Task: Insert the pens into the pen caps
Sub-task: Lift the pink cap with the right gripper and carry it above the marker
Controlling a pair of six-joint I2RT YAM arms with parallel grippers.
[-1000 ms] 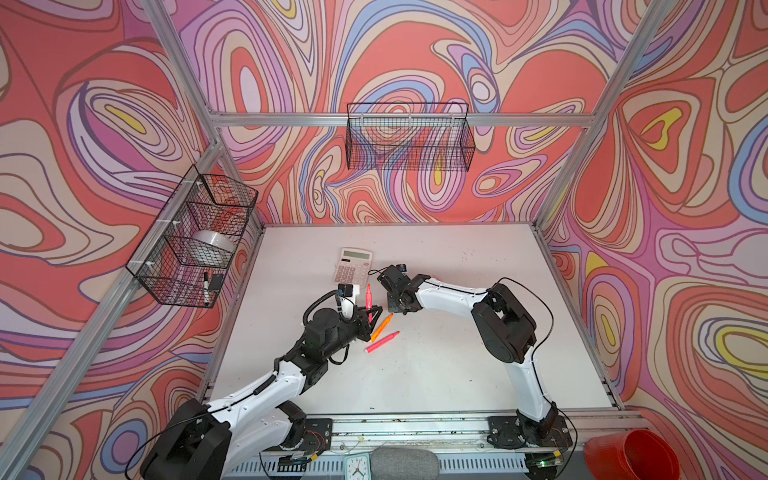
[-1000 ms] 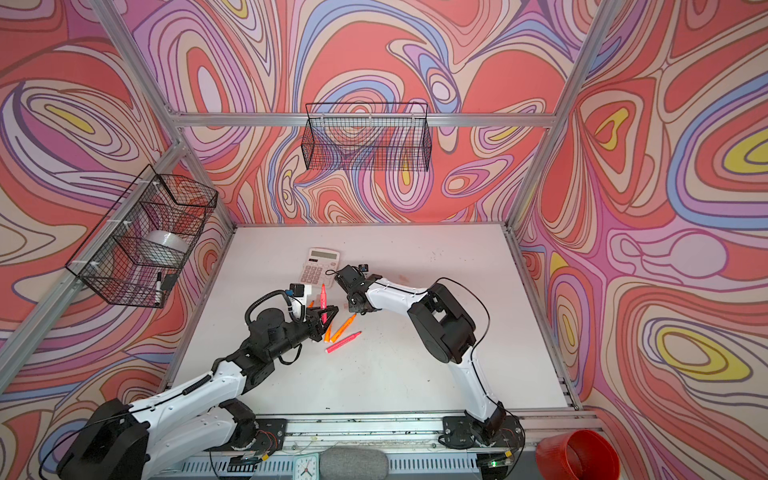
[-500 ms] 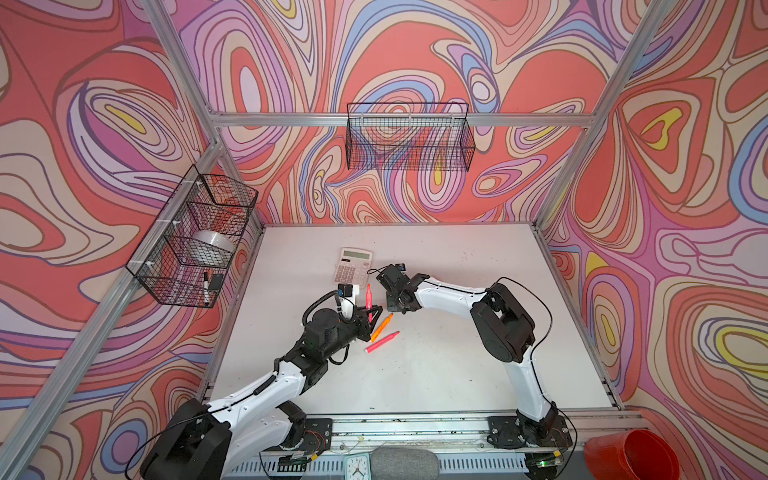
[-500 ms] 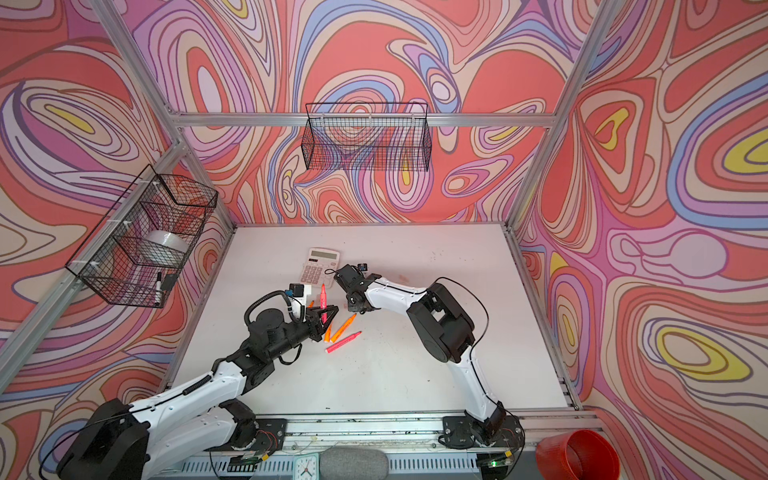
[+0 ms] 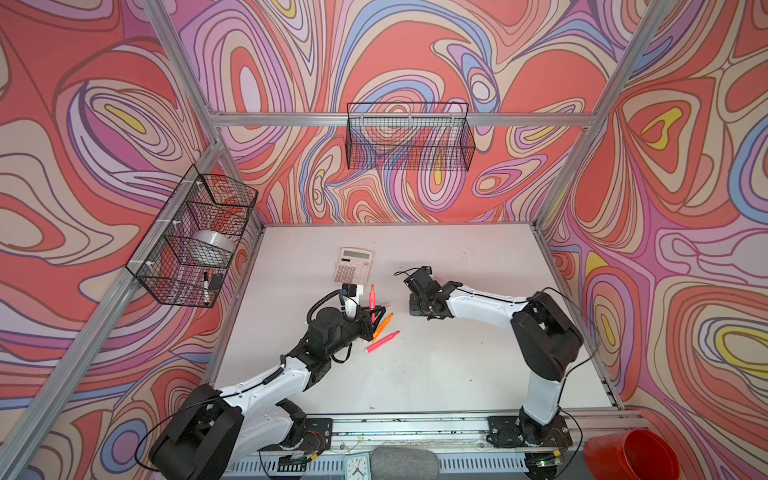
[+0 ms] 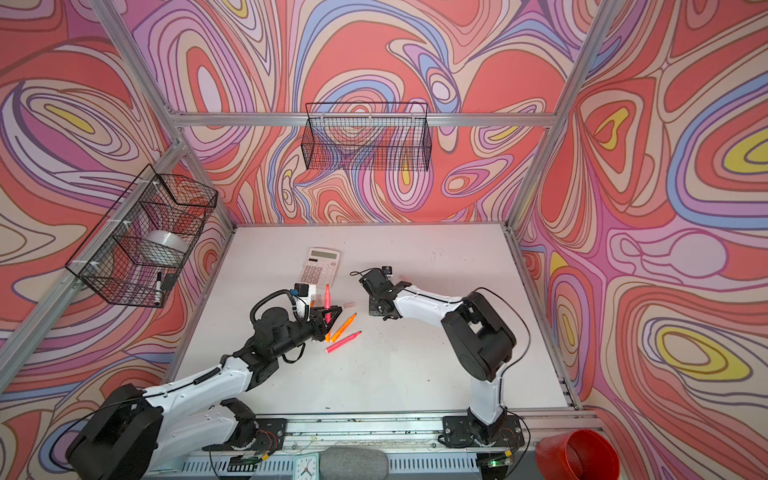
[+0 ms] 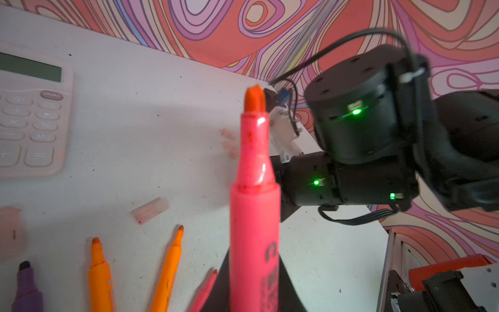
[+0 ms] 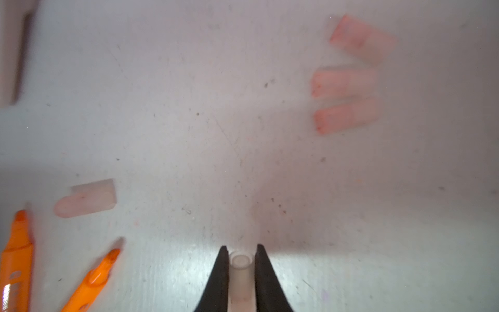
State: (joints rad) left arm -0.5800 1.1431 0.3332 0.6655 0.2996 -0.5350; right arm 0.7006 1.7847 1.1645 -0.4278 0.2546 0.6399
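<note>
My left gripper (image 5: 371, 314) is shut on a pink-red pen (image 7: 255, 216) and holds it upright, tip up (image 6: 327, 296). My right gripper (image 8: 240, 259) is shut on a pale pen cap (image 8: 239, 272), just above the table and to the right of that pen (image 5: 417, 309). On the table by the left gripper lie two orange pens (image 7: 168, 270) (image 7: 100, 275), a pink one (image 5: 382, 341) and a purple one (image 7: 25, 289). Loose caps lie near them. Three more caps (image 8: 344, 81) lie together further off.
A pink calculator (image 5: 353, 266) lies behind the pens. Wire baskets hang on the left wall (image 5: 195, 245) and the back wall (image 5: 409, 141). A red cup (image 5: 631, 457) and a small clock (image 5: 356, 467) sit past the table's front edge.
My right gripper has closed on a cap and shifted to the right, away from the upright pen. The left arm and its pen have stayed put.
</note>
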